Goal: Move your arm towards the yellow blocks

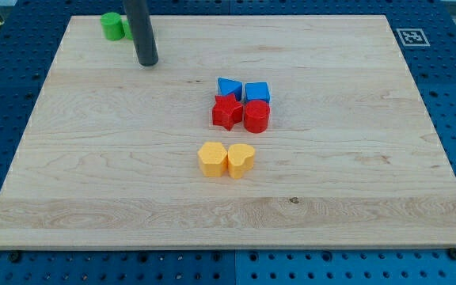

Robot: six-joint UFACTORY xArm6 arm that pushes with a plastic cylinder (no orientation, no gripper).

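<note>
Two yellow blocks sit side by side near the board's middle: a yellow hexagon (211, 158) on the left and a yellow heart (241, 160) on the right, touching. My tip (147, 62) stands at the view's upper left, far up and left of the yellow blocks, touching no block.
A red star (226, 112) and a red cylinder (256, 115) sit above the yellow pair, with a blue triangle (228, 87) and a blue cube (257, 92) just behind them. A green block (113, 25) lies at the top left, beside the rod. A marker tag (412, 36) is at the top right corner.
</note>
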